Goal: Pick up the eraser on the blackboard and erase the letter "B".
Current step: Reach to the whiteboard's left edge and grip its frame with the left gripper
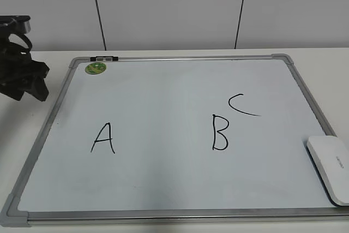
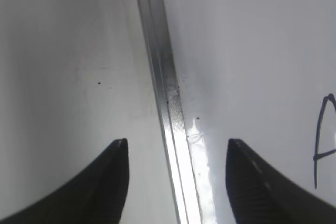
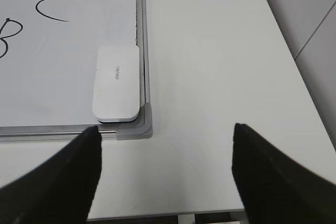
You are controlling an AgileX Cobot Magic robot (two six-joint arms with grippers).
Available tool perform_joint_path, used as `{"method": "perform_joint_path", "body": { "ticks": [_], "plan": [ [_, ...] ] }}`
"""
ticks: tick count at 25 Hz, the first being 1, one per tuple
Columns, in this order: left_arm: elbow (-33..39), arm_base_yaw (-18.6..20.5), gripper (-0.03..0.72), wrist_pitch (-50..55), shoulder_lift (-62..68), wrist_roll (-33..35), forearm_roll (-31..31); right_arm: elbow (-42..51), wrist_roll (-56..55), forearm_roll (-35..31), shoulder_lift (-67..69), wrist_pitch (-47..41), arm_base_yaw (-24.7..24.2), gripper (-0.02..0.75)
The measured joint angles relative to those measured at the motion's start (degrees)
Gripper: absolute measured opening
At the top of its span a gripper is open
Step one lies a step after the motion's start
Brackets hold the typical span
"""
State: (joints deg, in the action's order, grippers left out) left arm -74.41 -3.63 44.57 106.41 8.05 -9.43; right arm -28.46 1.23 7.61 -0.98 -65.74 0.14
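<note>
The white eraser [image 1: 329,166] lies at the near right corner of the blackboard [image 1: 174,80]; it also shows in the right wrist view [image 3: 116,82]. The black letter "B" [image 1: 220,133] is right of centre, and its edge shows in the right wrist view [image 3: 6,38]. My left gripper [image 2: 176,150] is open and empty over the board's left frame rail [image 2: 163,77]; its arm [image 1: 19,69] is at the far left. My right gripper [image 3: 165,135] is open and empty above bare table, near and right of the eraser; it is out of the exterior view.
A black "A" [image 1: 103,138] is at the board's left and a curved "C" [image 1: 242,106] is above the B. A round green magnet [image 1: 95,68] sits at the board's far left corner. The white table [image 3: 220,66] extends right of the board, with its front edge [image 3: 210,214] close.
</note>
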Motion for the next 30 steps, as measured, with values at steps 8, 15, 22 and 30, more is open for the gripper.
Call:
{"method": "perform_joint_path", "body": {
  "ticks": [8, 15, 22, 30],
  "plan": [
    [-5.7, 0.0, 0.379, 1.4, 6.3, 0.0, -0.2, 0.0, 0.0, 0.0, 0.0, 0.0, 0.0, 0.573],
    [-8.0, 0.0, 0.357, 2.0, 10.3, 0.0, -0.3, 0.0, 0.0, 0.0, 0.0, 0.0, 0.0, 0.573],
    [-9.1, 0.4, 0.353, 2.4, 13.5, 0.0, -0.4, 0.0, 0.0, 0.0, 0.0, 0.0, 0.0, 0.573],
    [-9.2, 2.4, 0.341, 2.4, 13.5, 0.0, -0.6, 0.0, 0.0, 0.0, 0.0, 0.0, 0.0, 0.573]
  ]
}}
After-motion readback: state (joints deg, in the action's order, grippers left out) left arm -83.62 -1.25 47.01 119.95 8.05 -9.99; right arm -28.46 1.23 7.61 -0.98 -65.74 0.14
